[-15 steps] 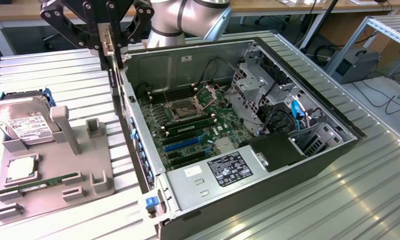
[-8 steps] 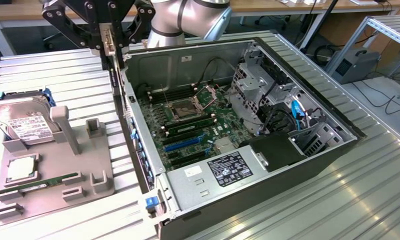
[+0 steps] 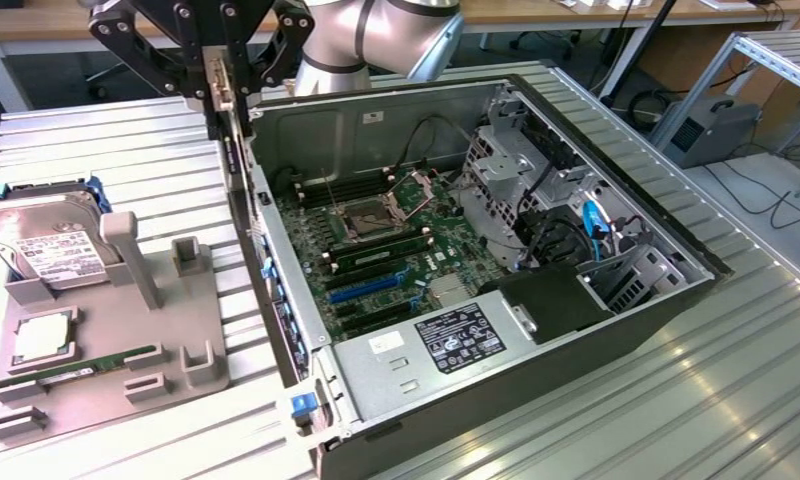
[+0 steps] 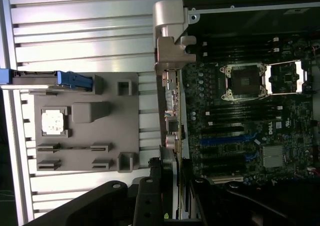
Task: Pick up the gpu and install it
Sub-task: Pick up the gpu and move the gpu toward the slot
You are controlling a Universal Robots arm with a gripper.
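One task item aloft: slim dark gpu card with silvery end bracket (image 3: 219, 105) hangs edge-down, clamped in your black pincer (image 3: 221, 75), above the wall of the open black computer case (image 3: 614, 330) on exterior view's left.

Your likely risks:
- bracket clipping that wall
- card missing blue motherboard slot (image 3: 367, 285)

Ribbed metal tabletop (image 3: 720, 400); grey parts tray (image 3: 173, 330) beside case; desks behind.

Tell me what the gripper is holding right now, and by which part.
The gripper holds the gpu, clamped across its two flat faces at the upper edge. The card hangs upright above the side wall of the computer case.
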